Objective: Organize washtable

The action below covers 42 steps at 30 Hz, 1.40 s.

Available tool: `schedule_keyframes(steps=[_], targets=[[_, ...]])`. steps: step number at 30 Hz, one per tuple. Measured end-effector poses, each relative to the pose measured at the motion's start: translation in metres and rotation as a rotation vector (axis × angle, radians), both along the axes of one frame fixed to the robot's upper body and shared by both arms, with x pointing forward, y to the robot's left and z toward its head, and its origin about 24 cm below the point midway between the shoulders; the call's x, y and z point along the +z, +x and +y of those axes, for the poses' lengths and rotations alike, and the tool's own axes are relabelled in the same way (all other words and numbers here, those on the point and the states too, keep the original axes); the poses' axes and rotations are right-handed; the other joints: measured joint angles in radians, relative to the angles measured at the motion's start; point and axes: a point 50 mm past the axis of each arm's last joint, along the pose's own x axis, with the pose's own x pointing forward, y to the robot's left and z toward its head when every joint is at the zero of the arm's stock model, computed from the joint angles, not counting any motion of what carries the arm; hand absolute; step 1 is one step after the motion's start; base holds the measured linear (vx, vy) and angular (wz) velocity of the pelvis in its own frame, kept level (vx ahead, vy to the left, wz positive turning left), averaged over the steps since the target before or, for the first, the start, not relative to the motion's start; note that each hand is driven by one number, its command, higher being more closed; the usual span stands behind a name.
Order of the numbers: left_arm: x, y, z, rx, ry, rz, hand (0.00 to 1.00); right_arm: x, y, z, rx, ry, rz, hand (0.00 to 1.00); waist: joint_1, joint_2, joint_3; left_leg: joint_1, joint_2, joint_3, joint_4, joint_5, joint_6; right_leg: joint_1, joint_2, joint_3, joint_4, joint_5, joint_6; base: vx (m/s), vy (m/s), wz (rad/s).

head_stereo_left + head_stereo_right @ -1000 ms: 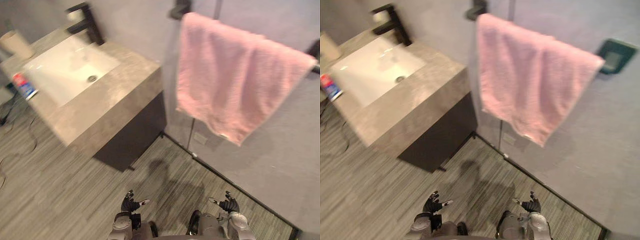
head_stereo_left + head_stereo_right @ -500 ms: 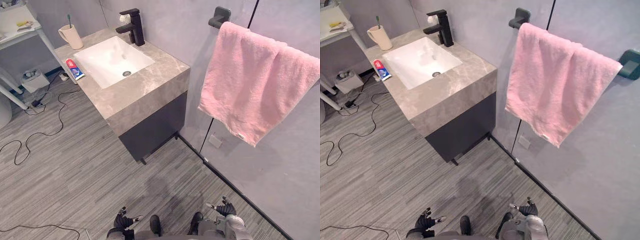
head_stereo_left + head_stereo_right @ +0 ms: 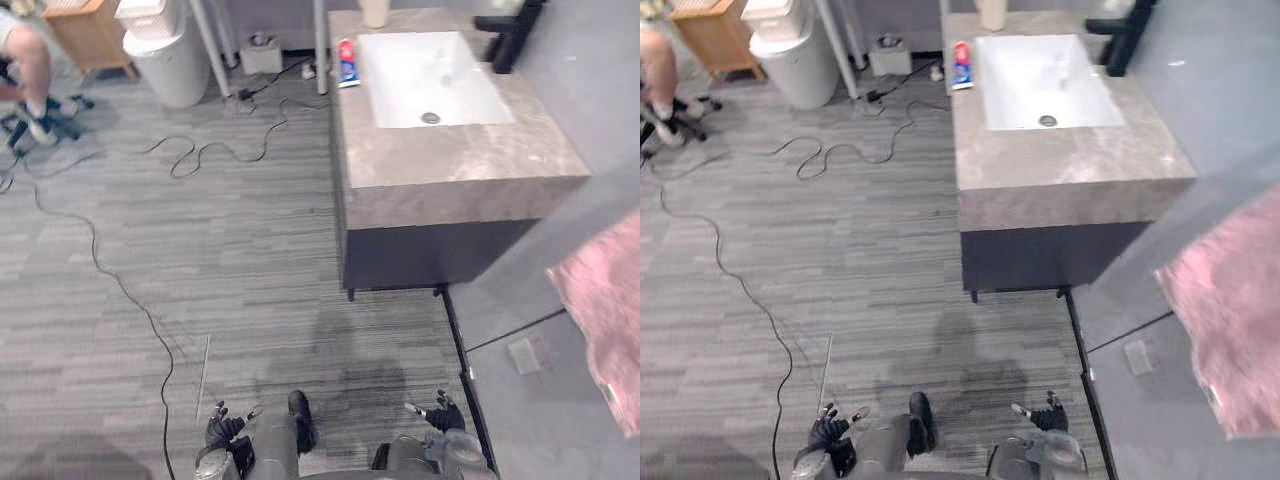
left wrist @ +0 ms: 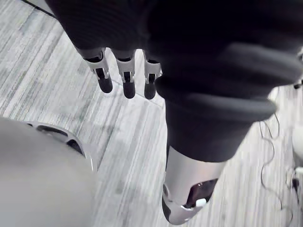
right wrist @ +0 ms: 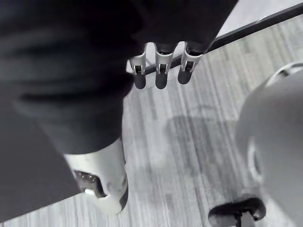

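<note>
L hand (image 3: 222, 428) & R hand (image 3: 440, 413) are hanging low over the floor, well apart from the washtable (image 3: 450, 160). Both are showing fingers loose & straight, gripping nothing. Toothpaste tube (image 3: 347, 62) is lying on the counter's left edge, just beside the white sink (image 3: 400, 70). Cup (image 3: 374, 12) is standing at the far edge, w/ black faucet (image 3: 510, 40) right of the sink. Pink towel (image 3: 605, 310) is hanging at the right. 1 white bin (image 3: 165, 55) is standing far left, near a person's leg (image 3: 35, 75).
</note>
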Motion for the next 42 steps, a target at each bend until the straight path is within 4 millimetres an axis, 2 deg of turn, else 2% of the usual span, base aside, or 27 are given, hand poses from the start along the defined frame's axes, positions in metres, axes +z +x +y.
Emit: schedule_keyframes(steps=[1, 3, 4, 5, 6, 7, 8, 11, 13, 15, 17, 20, 21, 24, 25, 26, 27, 28, 29, 30, 31, 32, 34, 36, 39, 41, 42], targets=[[0.0, 0.002, 0.001, 0.037, -0.014, -0.009, 0.0, 0.002, 0.006, 0.004, -0.001, 0.004, -0.011, 0.0, 0.004, -0.011, 0.021, -0.023, 0.023, 0.03, 0.06, -0.085, -0.026, 0.022, -0.011, -0.022, -0.025, 0.006, 0.01, 0.03, 0.127, 0.68], [0.0, -0.002, 0.008, 0.119, -0.021, -0.008, 0.0, 0.003, 0.01, 0.007, -0.002, 0.008, -0.022, 0.0, 0.009, -0.007, 0.034, -0.032, 0.117, 0.04, 0.118, -0.097, -0.028, 0.056, -0.028, -0.035, -0.026, 0.008, 0.021, 0.04, 0.077, 0.42], [0.0, -0.002, 0.009, 0.137, -0.024, -0.007, 0.0, 0.004, 0.011, 0.006, -0.002, 0.005, -0.026, 0.0, 0.004, -0.004, 0.037, -0.046, 0.14, 0.062, 0.151, -0.082, -0.054, 0.079, -0.049, -0.033, -0.041, 0.004, 0.039, 0.06, 0.112, 0.34], [0.0, -0.001, 0.009, 0.144, -0.029, -0.01, 0.0, 0.004, 0.011, 0.005, -0.004, 0.0, -0.027, 0.0, 0.006, -0.004, 0.037, -0.056, 0.133, 0.072, 0.177, -0.099, -0.047, 0.081, -0.062, -0.032, -0.053, 0.008, 0.05, 0.06, 0.15, 0.16], [0.0, 0.0, 0.009, 0.167, -0.033, -0.017, 0.0, 0.004, 0.01, 0.006, -0.006, 0.001, -0.021, 0.0, 0.014, -0.001, 0.036, -0.088, 0.139, 0.078, 0.242, -0.15, -0.048, 0.083, -0.066, -0.024, -0.084, 0.021, 0.072, 0.1, 0.284, -0.27], [-0.001, -0.005, 0.012, 0.22, -0.037, -0.008, 0.0, 0.002, 0.009, 0.01, -0.008, 0.008, -0.015, 0.0, 0.035, 0.026, 0.029, -0.122, 0.175, 0.091, 0.359, -0.248, -0.054, 0.089, -0.056, -0.008, -0.119, 0.044, 0.115, 0.17, 0.428, -0.5], [-0.004, -0.011, 0.012, 0.235, -0.042, 0.02, 0.0, -0.002, 0.003, 0.014, -0.012, 0.017, 0.013, 0.0, 0.056, 0.016, 0.033, -0.115, 0.158, 0.097, 0.392, -0.299, -0.012, 0.112, -0.058, 0.01, -0.143, 0.053, 0.137, 0.19, 0.431, -0.36], [-0.005, -0.014, 0.016, 0.198, -0.019, 0.042, 0.0, -0.01, -0.018, 0.019, -0.004, 0.029, 0.073, 0.0, 0.06, -0.017, 0.017, -0.069, 0.073, 0.108, 0.408, -0.372, 0.023, 0.175, -0.115, 0.044, -0.137, 0.089, 0.131, 0.35, 0.45, 0.23], [-0.008, -0.02, 0.014, 0.159, -0.015, 0.082, 0.0, -0.011, -0.016, 0.021, 0.01, 0.032, 0.08, 0.0, 0.051, -0.01, 0.008, -0.038, 0.047, 0.127, 0.41, -0.398, 0.054, 0.134, -0.155, 0.095, -0.008, 0.116, 0.073, 0.21, 0.299, -0.08], [-0.007, -0.013, 0.014, 0.051, 0.023, 0.096, 0.0, -0.011, -0.012, 0.024, 0.034, 0.045, 0.074, 0.0, 0.053, -0.001, 0.0, 0.014, 0.021, 0.14, 0.336, -0.401, 0.06, -0.022, -0.153, 0.169, 0.261, 0.162, -0.07, 0.18, 0.326, -0.24], [-0.007, -0.012, 0.014, 0.011, 0.042, 0.105, 0.0, -0.009, -0.007, 0.025, 0.039, 0.045, 0.064, 0.0, 0.034, 0.0, 0.0, 0.077, -0.006, 0.141, 0.259, -0.396, 0.068, -0.097, -0.096, 0.239, 0.386, 0.138, -0.056, 0.12, 0.217, -0.14], [-0.008, -0.012, 0.01, -0.03, 0.042, 0.111, 0.0, -0.006, -0.001, 0.025, 0.048, 0.041, 0.037, 0.0, -0.004, -0.006, -0.006, 0.215, -0.075, 0.138, 0.113, -0.38, 0.059, -0.223, 0.035, 0.24, 0.465, 0.027, -0.031, 0.2, 0.214, 0.01], [-0.007, -0.008, 0.006, -0.056, 0.029, 0.103, 0.0, -0.004, 0.002, 0.024, 0.044, 0.038, 0.021, 0.0, -0.014, -0.004, -0.003, 0.27, -0.099, 0.138, 0.062, -0.378, 0.059, -0.303, 0.105, 0.192, 0.44, -0.008, -0.029, 0.17, 0.113, 0.04], [-0.007, -0.001, -0.001, -0.087, 0.02, 0.096, 0.0, -0.001, 0.006, 0.018, 0.035, 0.028, 0.001, 0.0, -0.033, -0.01, 0.018, 0.369, -0.139, 0.111, -0.022, -0.368, 0.069, -0.364, 0.201, 0.075, 0.23, 0.021, -0.056, 0.28, 0.139, 0.42], [-0.007, 0.001, -0.004, -0.105, 0.009, 0.087, 0.0, -0.003, 0.0, 0.013, 0.021, 0.022, 0.015, 0.0, -0.038, -0.02, 0.013, 0.42, -0.171, 0.076, -0.068, -0.367, 0.07, -0.374, 0.229, 0.031, 0.124, 0.062, -0.087, 0.5, 0.201, 1.17], [-0.008, 0.0, -0.007, -0.11, -0.001, 0.088, 0.0, -0.009, -0.016, 0.006, -0.036, 0.03, 0.052, 0.0, -0.055, -0.03, 0.008, 0.489, -0.21, -0.003, -0.103, -0.374, 0.057, -0.372, 0.261, 0.002, 0.056, 0.113, -0.165, 0.69, 0.22, 1.51], [-0.009, -0.002, -0.01, -0.113, -0.011, 0.09, 0.0, -0.009, -0.022, 0.003, -0.052, 0.024, 0.053, 0.0, -0.058, -0.033, -0.002, 0.514, -0.23, -0.057, -0.089, -0.384, 0.041, -0.363, 0.286, 0.007, 0.049, 0.158, -0.274, 0.84, 0.204, 1.55], [-0.009, -0.002, -0.009, -0.096, -0.02, 0.086, 0.0, -0.008, -0.021, 0.0, -0.06, 0.018, 0.045, 0.0, -0.065, -0.026, -0.007, 0.518, -0.232, -0.093, -0.058, -0.387, 0.035, -0.358, 0.293, 0.02, 0.05, 0.214, -0.338, 0.85, 0.203, 1.0], [-0.01, -0.003, -0.015, -0.062, -0.047, 0.083, 0.0, -0.007, -0.02, -0.002, -0.05, 0.008, 0.043, 0.0, -0.066, 0.013, -0.013, 0.496, -0.203, -0.117, 0.047, -0.386, 0.03, -0.324, 0.306, 0.002, 0.033, 0.174, -0.323, 0.86, 0.247, 0.55], [-0.013, -0.013, -0.014, -0.011, -0.063, 0.104, 0.0, -0.004, -0.017, -0.005, -0.038, -0.01, 0.026, 0.0, -0.062, 0.039, -0.01, 0.437, -0.167, -0.118, 0.244, -0.354, -0.028, -0.267, 0.319, 0.022, -0.008, 0.159, -0.288, 0.73, 0.236, 0.11], [-0.014, -0.018, -0.012, 0.011, -0.064, 0.111, 0.0, -0.003, -0.016, -0.006, -0.029, -0.016, 0.025, 0.0, -0.053, 0.045, -0.009, 0.391, -0.134, -0.118, 0.366, -0.338, -0.073, -0.229, 0.33, 0.037, -0.028, 0.154, -0.275, 0.83, 0.256, -0.41], [-0.011, -0.029, -0.002, 0.074, -0.048, 0.102, 0.0, -0.004, -0.016, -0.002, -0.021, -0.007, 0.033, 0.0, -0.043, 0.044, -0.008, 0.302, -0.015, -0.063, 0.678, -0.336, -0.078, -0.122, 0.357, 0.092, -0.061, 0.12, -0.252, 0.68, 0.188, -0.58], [-0.01, -0.033, 0.002, 0.088, -0.035, 0.098, 0.0, -0.006, -0.017, 0.004, -0.017, 0.007, 0.04, 0.0, -0.025, 0.034, -0.012, 0.253, 0.042, -0.055, 0.76, -0.336, -0.077, -0.054, 0.358, 0.145, -0.086, 0.108, -0.234, 0.55, 0.156, -0.83], [-0.008, -0.031, 0.005, 0.088, -0.024, 0.085, 0.0, -0.007, -0.017, 0.016, 0.0, 0.036, 0.046, 0.0, 0.003, 0.027, -0.017, 0.156, 0.1, -0.082, 0.768, -0.348, -0.059, 0.029, 0.347, 0.24, -0.148, 0.103, -0.211, 0.49, 0.205, -1.18], [-0.006, -0.028, 0.008, 0.097, -0.018, 0.065, 0.0, -0.008, -0.015, 0.024, 0.006, 0.057, 0.047, 0.0, 0.014, 0.011, -0.014, -0.026, 0.128, -0.221, 0.522, -0.356, -0.1, 0.103, 0.261, 0.398, -0.181, 0.074, -0.115, 0.55, 0.433, -1.35], [-0.007, -0.027, 0.003, 0.089, -0.028, 0.062, 0.0, -0.009, -0.021, 0.016, -0.023, 0.047, 0.061, 0.0, 0.023, 0.038, -0.027, -0.041, 0.136, -0.359, 0.284, -0.296, -0.188, 0.107, 0.23, 0.475, -0.146, 0.019, -0.026, 0.44, 0.526, -1.32], [-0.009, -0.031, 0.002, 0.1, -0.039, 0.078, 0.0, -0.011, -0.025, 0.012, -0.029, 0.037, 0.07, 0.0, 0.029, 0.054, -0.043, -0.039, 0.143, -0.351, 0.304, -0.197, -0.199, 0.12, 0.205, 0.529, -0.112, -0.025, 0.011, 0.47, 0.602, -1.0]])
